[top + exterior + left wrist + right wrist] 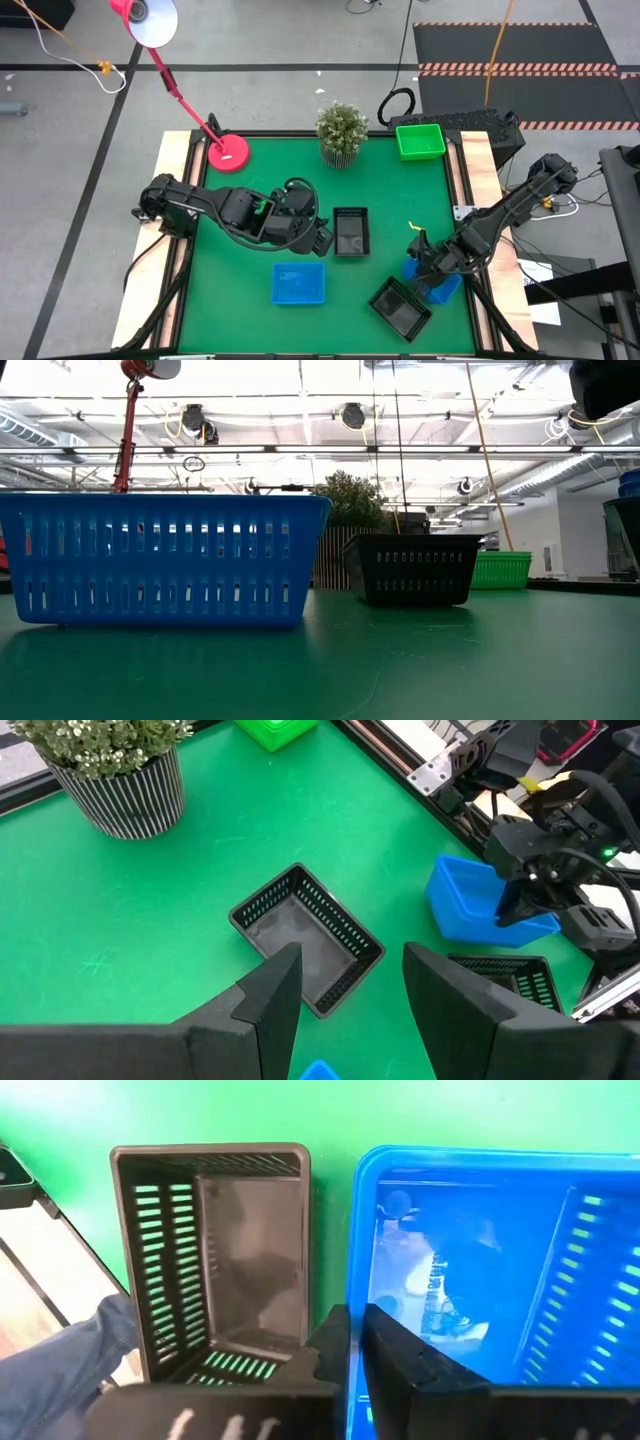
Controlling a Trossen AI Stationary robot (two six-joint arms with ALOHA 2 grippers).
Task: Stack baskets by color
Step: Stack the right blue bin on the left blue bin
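My right gripper is shut on a blue basket near the table's right edge. A black basket stands right beside it, toward the near edge. My left gripper hangs open above the table's middle, just to the left of another black basket that rests on its base. A second blue basket sits on the mat near the front. A green basket stands at the far right corner. My right gripper pinches one side wall of the blue basket at its rim, with one finger inside and the other outside. The fingers come steeply from above. In the low view the basket's top shows above the black basket in front of it.
A potted plant and a red lamp base stand along the far edge. Wooden rails border the green mat on both sides. Bare mat lies between the plant and the middle black basket.
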